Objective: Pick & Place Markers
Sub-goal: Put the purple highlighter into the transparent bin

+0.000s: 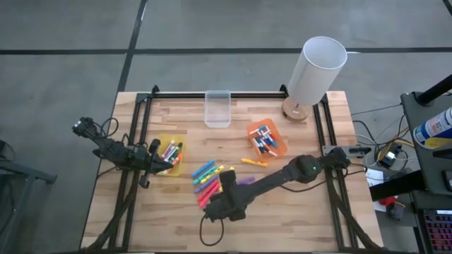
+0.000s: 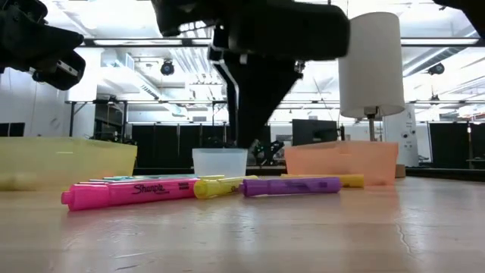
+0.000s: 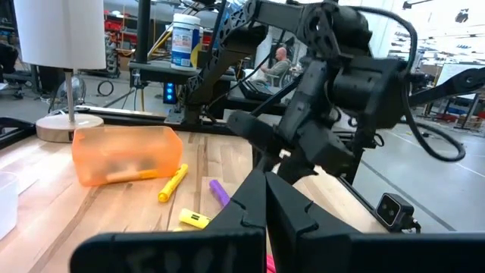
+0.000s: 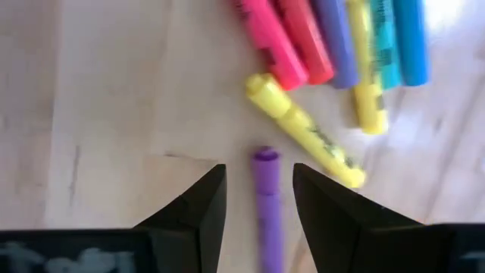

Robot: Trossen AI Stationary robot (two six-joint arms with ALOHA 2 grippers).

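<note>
Pink highlighter (image 2: 129, 192) is lying nearest the low camera, reading "Sharpie", long axis running left-right. Purple highlighter (image 4: 267, 205) is lying below the right gripper (image 4: 258, 205) fingers, jaws parted, not yet gripping, at lower centre of the high view. Yellow bin (image 1: 171, 156) and orange bin (image 1: 268, 137) are holding markers; clear bin (image 1: 217, 109) is showing nothing. Left gripper (image 1: 157, 156) is hanging shut over the yellow bin.

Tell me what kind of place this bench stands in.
Probably a robotics lab or workshop: a concrete floor around the wooden table, metal racks and ceiling lights beyond it, and a person seated at a workstation.
</note>
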